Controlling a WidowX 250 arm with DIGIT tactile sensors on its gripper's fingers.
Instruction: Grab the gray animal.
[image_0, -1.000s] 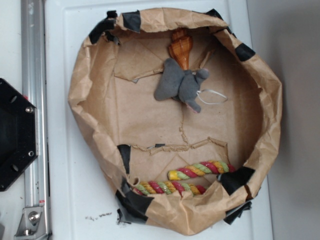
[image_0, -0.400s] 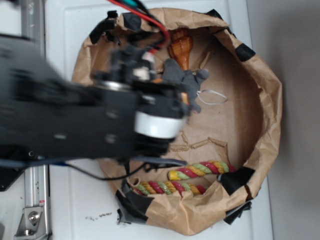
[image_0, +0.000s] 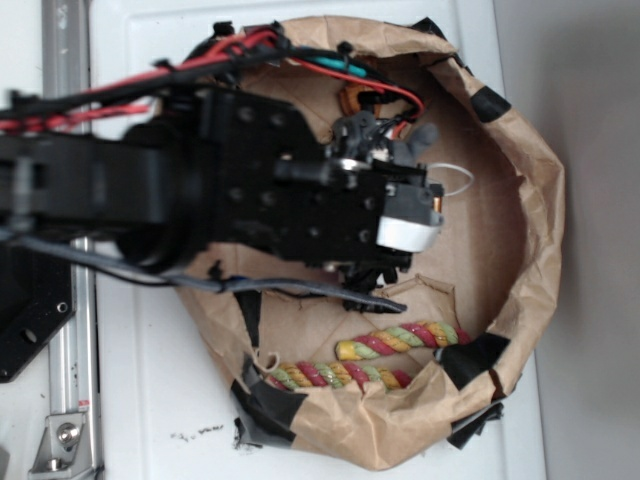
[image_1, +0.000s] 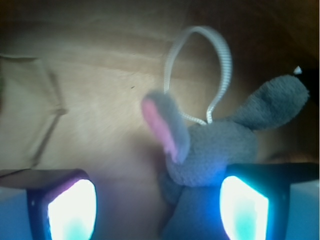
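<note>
A round basket made of crumpled brown paper, patched with black tape, is seen from above on a white table. Inside, near the front wall, a red-yellow-green twisted rope is laid out. At the back, a glossy orange-brown toy is mostly covered by the arm and its red and black cables.

The gray animal is found in the back half of the basket, right under the gripper. From overhead only a gray bit of it and its white string loop can be made out past the black gripper body. In the wrist view the fingers are spread wide, with the two glowing pads well apart. The plush sits between them but off to the right, right up against that pad; whether it's actually touched can't be told. A pink-lined ear is stuck out toward the gap.

A metal rail is seen along the table's left edge and a gray wall on the right.
</note>
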